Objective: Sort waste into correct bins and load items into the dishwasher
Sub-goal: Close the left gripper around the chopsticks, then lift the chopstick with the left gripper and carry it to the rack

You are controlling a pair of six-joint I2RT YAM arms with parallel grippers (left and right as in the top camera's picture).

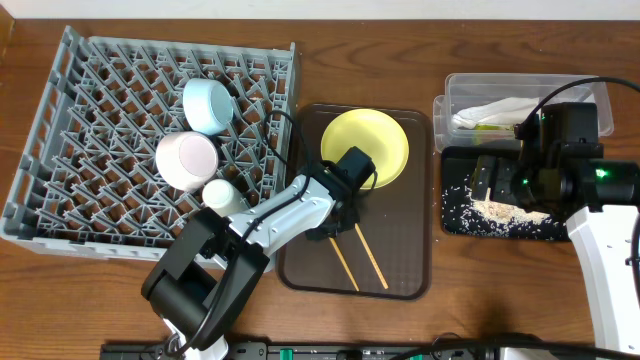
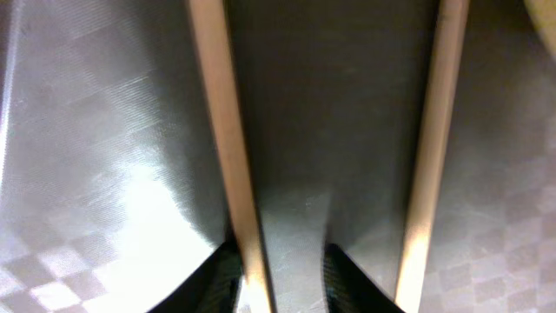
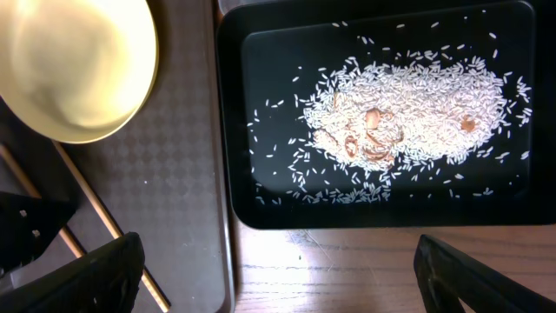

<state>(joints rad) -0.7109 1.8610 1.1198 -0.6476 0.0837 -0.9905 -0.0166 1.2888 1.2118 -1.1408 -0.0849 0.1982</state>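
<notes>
My left gripper [image 1: 338, 215] is down on the brown tray, open, its fingers [image 2: 287, 283] straddling the top end of one wooden chopstick [image 2: 228, 130]. The other chopstick [image 2: 430, 148] lies just outside to the right. Both chopsticks [image 1: 358, 258] lie on the tray below the yellow plate [image 1: 365, 145]. The light blue bowl [image 1: 207, 103], white bowl [image 1: 187, 160] and small white cup [image 1: 222, 195] sit in the grey dish rack [image 1: 90, 150]. My right gripper [image 1: 498, 185] is wide open and empty [image 3: 282, 278] over the black tray [image 3: 261, 187] holding rice [image 3: 408, 96]. The clear box [image 1: 560, 85] holds the napkin [image 1: 495, 112] and the wrapper.
The brown serving tray [image 1: 405, 250] lies between the rack and the two bins. In the right wrist view its edge [image 3: 221, 217], the yellow plate [image 3: 69, 61] and a chopstick [image 3: 95, 213] show at left. Bare wooden table [image 3: 347, 278] lies below the black tray.
</notes>
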